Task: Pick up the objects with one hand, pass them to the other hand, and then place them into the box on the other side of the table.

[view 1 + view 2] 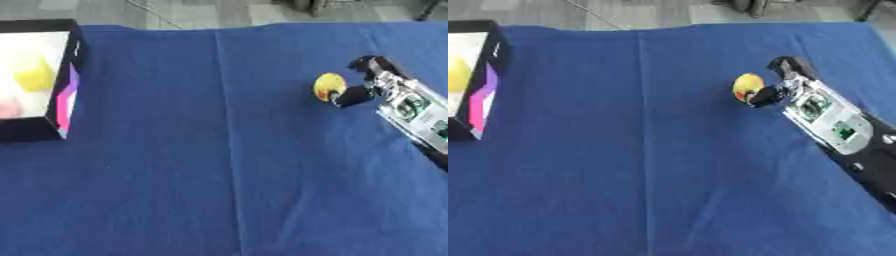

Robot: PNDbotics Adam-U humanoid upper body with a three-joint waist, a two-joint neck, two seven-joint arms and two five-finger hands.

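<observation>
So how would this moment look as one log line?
right hand: open beside yellow object | left hand: unseen | box: far left | handover: pending

A box (39, 80) is set at the upper left of the frame, on the table (219, 175), with two objects (33, 75) inside it. A small round object (329, 86) is placed at the upper right, with the right hand (785, 82) touching it from the right.
</observation>
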